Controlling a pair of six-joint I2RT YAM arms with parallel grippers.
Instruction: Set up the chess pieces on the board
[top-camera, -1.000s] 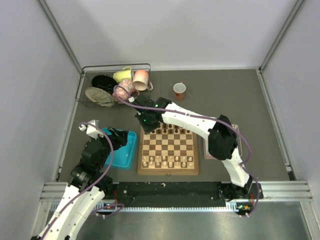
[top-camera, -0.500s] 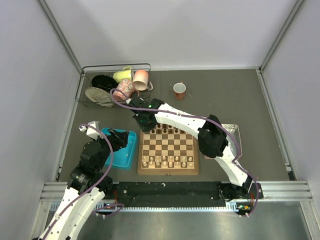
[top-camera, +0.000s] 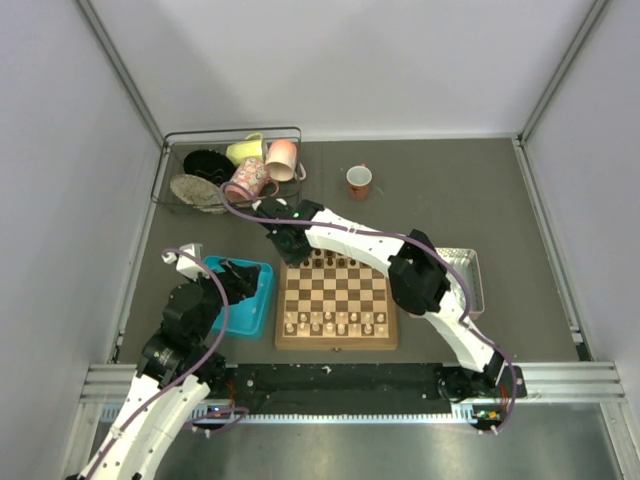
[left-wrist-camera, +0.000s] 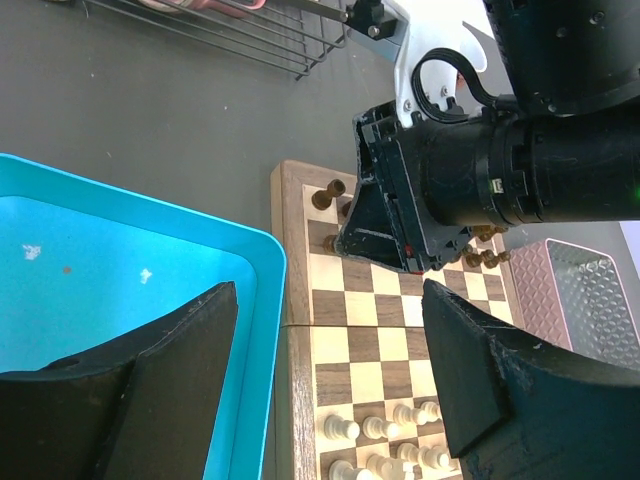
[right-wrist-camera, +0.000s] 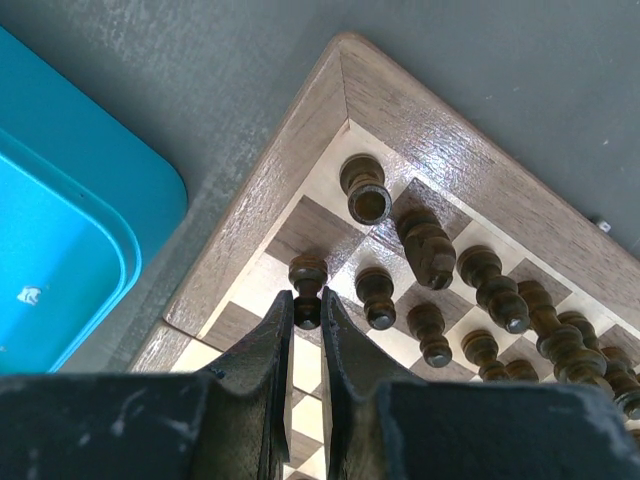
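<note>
Carefully pinches a dark pawn (right-wrist-camera: 308, 285) in the right claw (right-wrist-camera: 307, 305), fingers drawn almost together on its head, over the second-row square at the far-left corner of the board (right-wrist-camera: 262, 200). Reaches clear across from the right-hand base to get there, wrist tipped downward, apparently to come at the pawn from above without brushing its neighbours. Leaves unclear any contact between pawn base and square.

Shows the rest of the chess pieces (top-camera: 340, 260) standing in two rows along the board's far edge, with a rook-like piece (right-wrist-camera: 365, 190) on the corner square just behind the held pawn and a second pawn (right-wrist-camera: 375, 295) just beside it. Lines up the pale chessmen (top-camera: 335, 322) along the near edge.

Holds the left claw (left-wrist-camera: 330, 380) spread wide and empty above the blue tray (left-wrist-camera: 268, 265), just beside the board's left frame, probably parked clear of the working arm, with no dark piece visible in the exposed part of the tray.

Looks close to done on the dark side. Calls next for a straight release and a vertical lift, to avoid toppling the adjacent pawn with any sideways drag.
</note>
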